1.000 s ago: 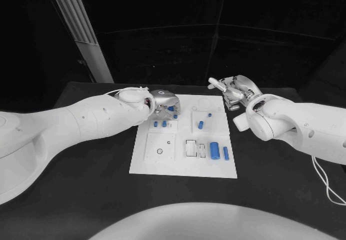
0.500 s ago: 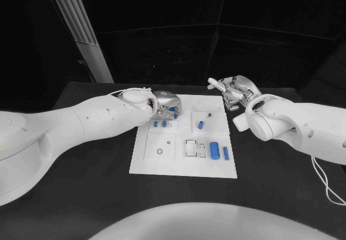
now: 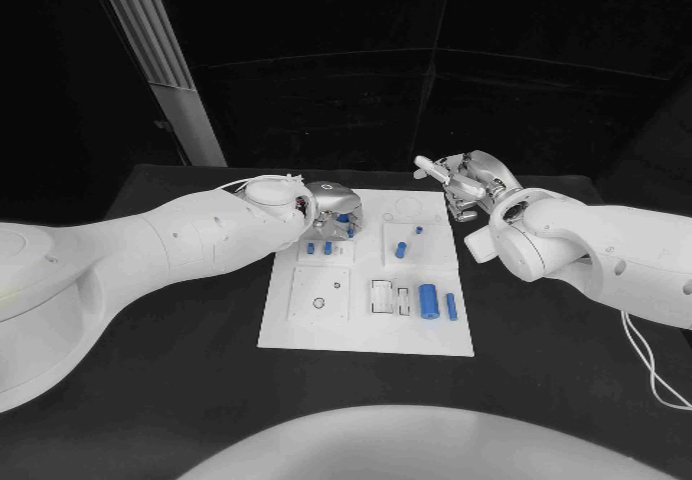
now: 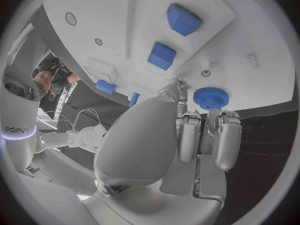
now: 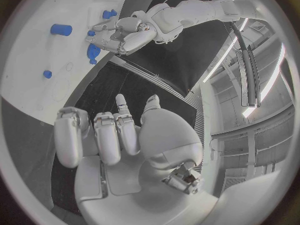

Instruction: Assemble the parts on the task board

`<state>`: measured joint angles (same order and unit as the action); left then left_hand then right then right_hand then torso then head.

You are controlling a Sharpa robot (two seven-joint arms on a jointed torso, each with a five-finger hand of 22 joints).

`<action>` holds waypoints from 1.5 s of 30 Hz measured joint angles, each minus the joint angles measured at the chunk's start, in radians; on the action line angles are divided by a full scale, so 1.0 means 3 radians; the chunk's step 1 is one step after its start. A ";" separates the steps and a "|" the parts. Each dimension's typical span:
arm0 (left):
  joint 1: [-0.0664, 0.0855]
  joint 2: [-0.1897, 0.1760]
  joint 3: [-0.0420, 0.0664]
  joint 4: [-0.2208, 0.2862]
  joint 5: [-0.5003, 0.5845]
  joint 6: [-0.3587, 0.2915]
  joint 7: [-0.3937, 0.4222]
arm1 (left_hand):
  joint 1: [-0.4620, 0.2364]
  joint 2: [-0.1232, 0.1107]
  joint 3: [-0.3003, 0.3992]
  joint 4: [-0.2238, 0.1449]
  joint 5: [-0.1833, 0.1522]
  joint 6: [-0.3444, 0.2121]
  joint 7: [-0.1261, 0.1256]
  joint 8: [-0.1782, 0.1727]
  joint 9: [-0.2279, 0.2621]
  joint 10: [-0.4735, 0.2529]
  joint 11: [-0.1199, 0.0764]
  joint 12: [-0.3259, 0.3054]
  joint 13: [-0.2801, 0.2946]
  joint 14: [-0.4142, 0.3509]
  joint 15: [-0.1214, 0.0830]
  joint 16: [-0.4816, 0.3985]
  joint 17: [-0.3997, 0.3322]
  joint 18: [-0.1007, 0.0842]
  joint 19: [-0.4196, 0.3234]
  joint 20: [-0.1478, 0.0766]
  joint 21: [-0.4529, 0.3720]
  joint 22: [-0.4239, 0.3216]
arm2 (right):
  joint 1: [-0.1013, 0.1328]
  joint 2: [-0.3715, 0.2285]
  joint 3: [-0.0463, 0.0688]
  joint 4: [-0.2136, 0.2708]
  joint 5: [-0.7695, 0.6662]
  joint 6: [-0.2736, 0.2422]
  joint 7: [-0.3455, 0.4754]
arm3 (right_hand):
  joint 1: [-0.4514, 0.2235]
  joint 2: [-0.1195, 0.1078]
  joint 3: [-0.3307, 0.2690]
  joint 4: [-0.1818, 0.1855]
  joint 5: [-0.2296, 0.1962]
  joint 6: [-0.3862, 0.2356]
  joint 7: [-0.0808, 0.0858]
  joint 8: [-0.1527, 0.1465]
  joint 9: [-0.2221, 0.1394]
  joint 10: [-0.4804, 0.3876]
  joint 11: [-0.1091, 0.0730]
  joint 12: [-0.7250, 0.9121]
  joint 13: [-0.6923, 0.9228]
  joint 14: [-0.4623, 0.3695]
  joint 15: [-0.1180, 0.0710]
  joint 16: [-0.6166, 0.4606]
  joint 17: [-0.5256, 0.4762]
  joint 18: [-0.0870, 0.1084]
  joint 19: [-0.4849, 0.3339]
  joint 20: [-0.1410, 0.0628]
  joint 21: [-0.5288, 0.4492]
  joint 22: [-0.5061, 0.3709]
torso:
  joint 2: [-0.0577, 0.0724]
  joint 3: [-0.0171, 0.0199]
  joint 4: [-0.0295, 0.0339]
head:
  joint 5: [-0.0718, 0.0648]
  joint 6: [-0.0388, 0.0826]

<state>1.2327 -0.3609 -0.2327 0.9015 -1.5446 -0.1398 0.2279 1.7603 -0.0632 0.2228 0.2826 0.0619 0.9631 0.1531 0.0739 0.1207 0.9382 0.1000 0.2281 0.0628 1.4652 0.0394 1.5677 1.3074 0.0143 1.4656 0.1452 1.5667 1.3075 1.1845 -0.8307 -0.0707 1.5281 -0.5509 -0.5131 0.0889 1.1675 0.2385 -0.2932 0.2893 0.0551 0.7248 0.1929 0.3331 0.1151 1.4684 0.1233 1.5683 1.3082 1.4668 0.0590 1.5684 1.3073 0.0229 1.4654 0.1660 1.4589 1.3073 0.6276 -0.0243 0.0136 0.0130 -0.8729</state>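
Near parts: your smooth blue cylinder (image 3: 428, 297) lies on the flat white task board (image 3: 368, 335).
Left hand (image 3: 326, 205): fingers pinch a ridged blue gear (image 4: 210, 97) over the board's far-left corner.
Right hand (image 3: 464, 183): beyond the board's far right edge, fingers curled, holding nothing.

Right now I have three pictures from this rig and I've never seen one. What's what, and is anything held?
It is a robot with two white arms, each ending in a silver hand. The square picture comes from a camera on its head, looking down at a black table. The two round pictures come from fisheye cameras at the wrists, one behind each hand.

On the table lies a white task board with small blue parts on it. There is a thick cylinder, a thinner one beside it, and smaller pieces farther back.

The left hand is over the board's far left corner. Its fingers are right at a blue toothed wheel, but I cannot tell whether they grip it. The right hand hovers off the board's far right corner, holding nothing.
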 measured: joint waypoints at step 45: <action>-0.0014 -0.0040 -0.0004 -0.0025 -0.0001 -0.0180 0.0092 | -0.0020 -0.0034 0.0174 0.0000 -0.0013 0.0453 -0.0059 0.0129 0.0029 0.0574 -0.0050 0.0003 -0.0009 0.0000 0.0000 0.0000 0.0000 0.0000 0.0000 0.0000 0.0000 0.0000 | 0.0000 0.0010 0.0000 -0.0007 -0.0001 0.0019 -0.0015 | 0.0017 0.0017 0.0000 0.0000 0.0000 0.0000 0.0000 0.0012 0.0002 0.0000 0.0000 0.0000 0.0000 0.0000 0.0000 0.0000 0.0002 0.0000 0.0000 0.0000 0.0000 0.0000 | 0.0000 -0.0001 0.0004 | 0.0001 0.0001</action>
<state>1.2285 -0.3728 -0.2338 0.8940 -1.5449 -0.1937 0.2553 1.7544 -0.0733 0.2751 0.2827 0.0581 1.0990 0.1355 0.1125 0.1295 1.1103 0.0851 0.2290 0.0601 1.4653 0.0394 1.5677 1.3073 0.0143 1.4656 0.1452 1.5667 1.3075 1.1845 -0.8278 -0.0707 1.5259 -0.5511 -0.5076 0.0845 1.1728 0.2437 -0.2932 0.2893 0.0551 0.7248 0.1929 0.3367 0.1156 1.4684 0.1233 1.5682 1.3083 1.4668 0.0590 1.5684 1.3078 0.0229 1.4654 0.1660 1.4589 1.3073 0.6277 -0.0246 0.0149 0.0133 -0.8725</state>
